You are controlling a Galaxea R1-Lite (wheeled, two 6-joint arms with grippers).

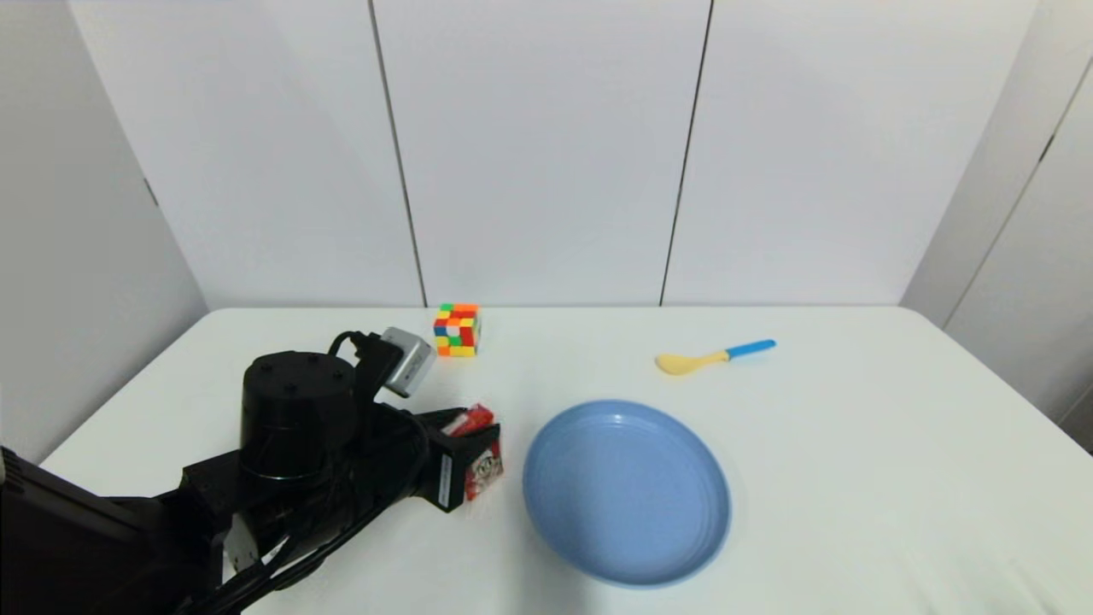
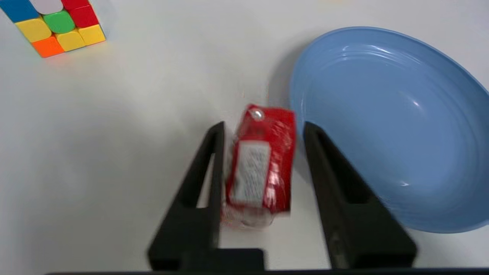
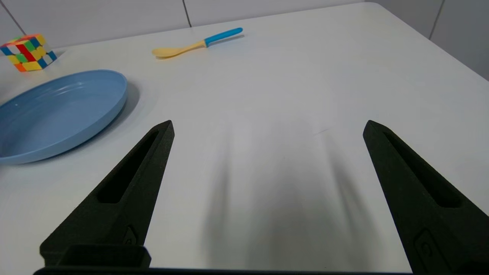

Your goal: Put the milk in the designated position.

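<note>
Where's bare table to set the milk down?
Bare: right of the blue plate and below the spoon, and between puzzle cube and spoon. Crowded: left gripper, open astride the milk carton, beside the plate's rim.

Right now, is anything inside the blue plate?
No. The blue plate shows a bare inside in every view; the milk carton sits beside its rim, between the left end effector fingers.

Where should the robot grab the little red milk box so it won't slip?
Probably across the milk carton's two flat side faces, around its middle. The left gripper already straddles it that way, fingers open on either side, coming from the side away from the blue plate.
</note>
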